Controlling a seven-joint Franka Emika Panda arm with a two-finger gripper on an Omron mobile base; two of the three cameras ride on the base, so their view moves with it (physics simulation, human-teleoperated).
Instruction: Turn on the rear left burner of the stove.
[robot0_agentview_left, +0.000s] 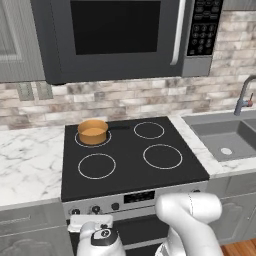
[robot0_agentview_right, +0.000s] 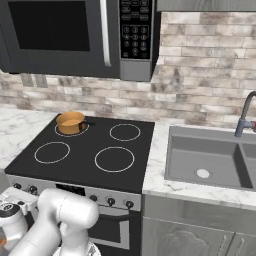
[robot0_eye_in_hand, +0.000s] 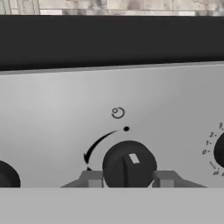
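The stove (robot0_agentview_left: 135, 170) is a black glass-top range with a silver front panel (robot0_eye_in_hand: 52, 100). Its rear left burner (robot0_agentview_left: 93, 146) is a thin white ring, and a small copper saucepan (robot0_agentview_left: 93, 131) stands on it. The same burner (robot0_agentview_right: 70, 135) and saucepan (robot0_agentview_right: 70, 122) appear at the far left of the right base view. My gripper (robot0_eye_in_hand: 129, 179) is down at the front panel, shut on a black knob (robot0_eye_in_hand: 129, 165) with a white mark. One fingertip (robot0_eye_in_hand: 92, 178) presses each side of the knob. A curved arrow and a small burner symbol (robot0_eye_in_hand: 117, 112) are printed above it.
A dark microwave (robot0_agentview_left: 120, 35) hangs over the stove. A grey sink (robot0_agentview_left: 225, 137) with a faucet (robot0_agentview_left: 245, 97) lies to the right. Marble counter (robot0_agentview_left: 30, 160) runs to the left. More black knobs (robot0_eye_in_hand: 6, 177) flank the held one on the panel.
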